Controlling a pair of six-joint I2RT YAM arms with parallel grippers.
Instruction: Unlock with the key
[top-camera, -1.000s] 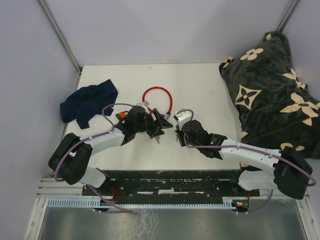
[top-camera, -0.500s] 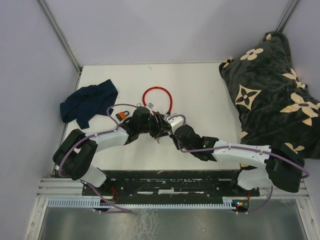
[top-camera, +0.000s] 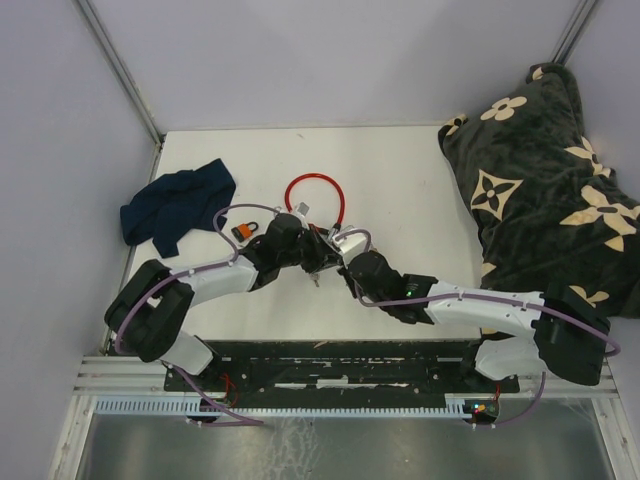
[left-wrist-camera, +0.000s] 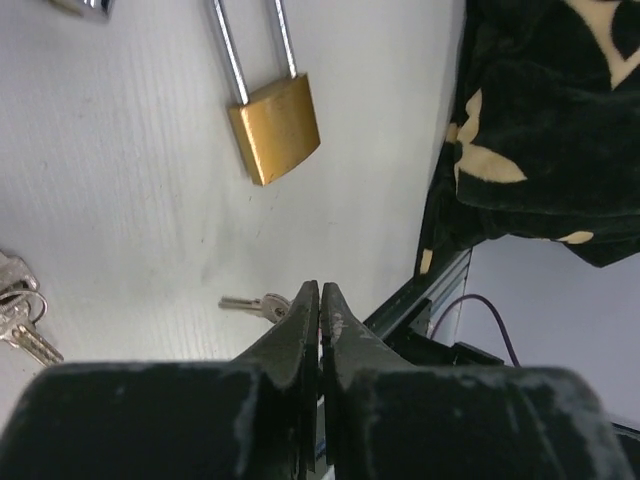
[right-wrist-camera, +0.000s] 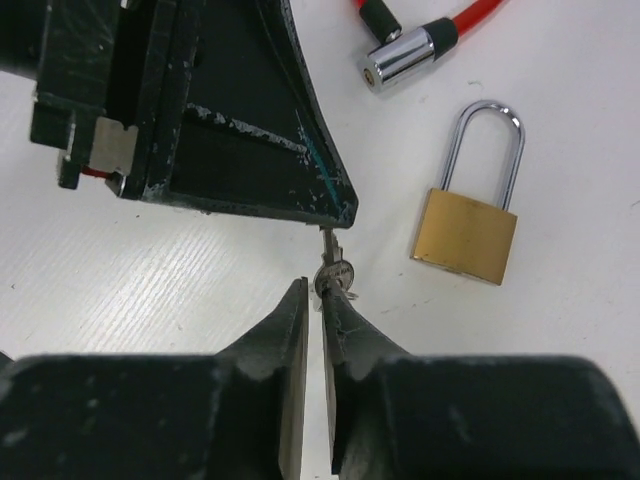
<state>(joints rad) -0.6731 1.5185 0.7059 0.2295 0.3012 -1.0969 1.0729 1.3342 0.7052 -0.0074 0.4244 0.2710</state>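
Pairs two arms of one make: left arm (top-camera: 215, 280) and right arm (top-camera: 490, 306), each with white tube links between bulky black joint blocks. Carries a thin purple cable (top-camera: 226, 213) along each arm. Shows a small green light (top-camera: 409, 283) on the right one. Ends in the left gripper (left-wrist-camera: 319, 295) and right gripper (right-wrist-camera: 312, 298), both matt black, with flat fingers (left-wrist-camera: 285, 345) tapering to blunt tips, edges scuffed and speckled with pale wear. Bears a teal scratch (right-wrist-camera: 322, 165) on the left gripper's black side.
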